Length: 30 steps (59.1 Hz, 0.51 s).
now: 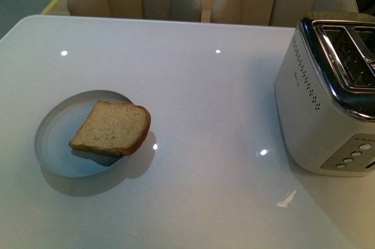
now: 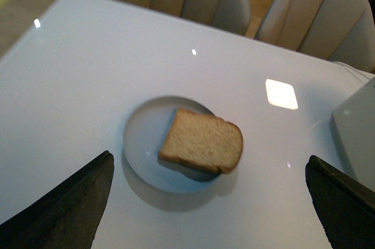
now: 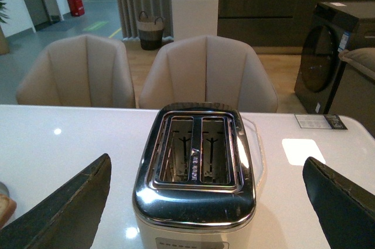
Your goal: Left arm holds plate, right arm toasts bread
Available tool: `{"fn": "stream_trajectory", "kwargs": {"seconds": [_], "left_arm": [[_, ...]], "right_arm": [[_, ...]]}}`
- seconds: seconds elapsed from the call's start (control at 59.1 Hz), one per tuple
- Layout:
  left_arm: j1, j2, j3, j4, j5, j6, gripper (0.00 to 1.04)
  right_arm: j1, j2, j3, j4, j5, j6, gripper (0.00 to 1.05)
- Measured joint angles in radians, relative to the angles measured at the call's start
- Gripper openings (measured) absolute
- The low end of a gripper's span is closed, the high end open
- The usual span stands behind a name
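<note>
The left gripper (image 2: 210,161) is held spread and empty with the plate (image 2: 143,137) lying straight ahead of it, and left of centre in the front view the bread (image 1: 112,128) is laid on it, rounded end overhanging rightward toward the toaster (image 1: 328,96) faced by the likewise spread right gripper (image 3: 206,160).

Glossy white table (image 1: 193,96) carrying two items: a white two-slot toaster (image 1: 304,114) with a chrome top, slots upward, and a pale blue-grey plate (image 1: 57,139) well apart to the toaster's left.
</note>
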State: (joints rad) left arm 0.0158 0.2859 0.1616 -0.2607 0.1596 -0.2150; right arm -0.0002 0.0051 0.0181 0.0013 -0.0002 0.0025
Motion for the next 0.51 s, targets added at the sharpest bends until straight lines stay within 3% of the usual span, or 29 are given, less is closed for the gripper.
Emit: {"fn": "stream_trajectory", "kwargs": {"seconds": [0.102, 0.339, 0.508], "left_arm": [[0.023, 0.196, 0.047, 0.126, 0.037, -0.078, 0.98], [0.072, 0.855, 0.156, 0.615, 0.040, -0.154, 0.98], [0.083, 1.268, 0.273, 0.775, 0.003, -0.188, 0.98]], "right_arm": [[0.000, 0.000, 0.000, 0.000, 0.000, 0.000, 0.96], [0.000, 0.000, 0.000, 0.000, 0.000, 0.000, 0.96], [0.000, 0.000, 0.000, 0.000, 0.000, 0.000, 0.96]]}}
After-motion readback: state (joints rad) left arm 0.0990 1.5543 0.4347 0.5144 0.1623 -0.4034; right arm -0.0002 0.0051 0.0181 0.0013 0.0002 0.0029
